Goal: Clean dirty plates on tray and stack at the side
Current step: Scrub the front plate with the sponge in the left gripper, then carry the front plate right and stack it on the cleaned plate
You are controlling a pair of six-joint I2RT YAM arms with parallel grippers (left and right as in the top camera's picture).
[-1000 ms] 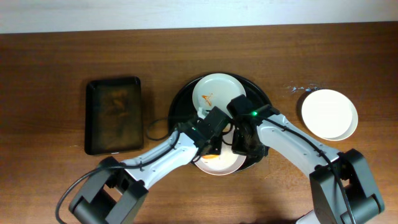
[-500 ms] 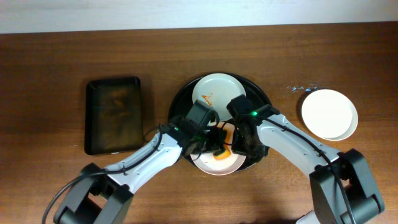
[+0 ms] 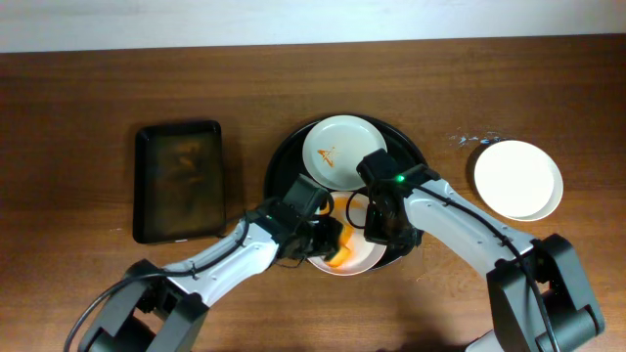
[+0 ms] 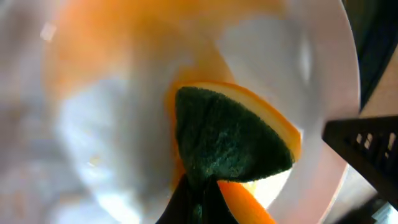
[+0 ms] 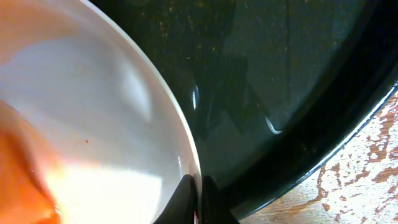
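Much of the lower plate (image 3: 364, 257) is hidden in the overhead view beneath both arms; its middle and its right and bottom edge can be seen. The left tool (image 3: 328, 241) is clenched on a sponge (image 4: 230, 140), orange with a dark green scouring face, which is pressed onto the plate's orange-smeared surface. In the left wrist view the fingers are cut off at the bottom edge and the plate is blurred. The right tool (image 5: 199, 196) is closed on the rim of the same plate, with only its tips seen at the bottom of the right wrist view. The plate is laid over the near part of a round black tray (image 3: 413, 156), whose glossy, speckled floor is seen beside the rim. A second plate (image 3: 342, 149) with a small orange stain is lying at the far part of the tray, partly covered by the right arm. A clean white plate (image 3: 517, 179) is set on the table (image 3: 78, 108) to the right, well apart from the tray. A dark rectangular pan (image 3: 178, 181) is lying to the left
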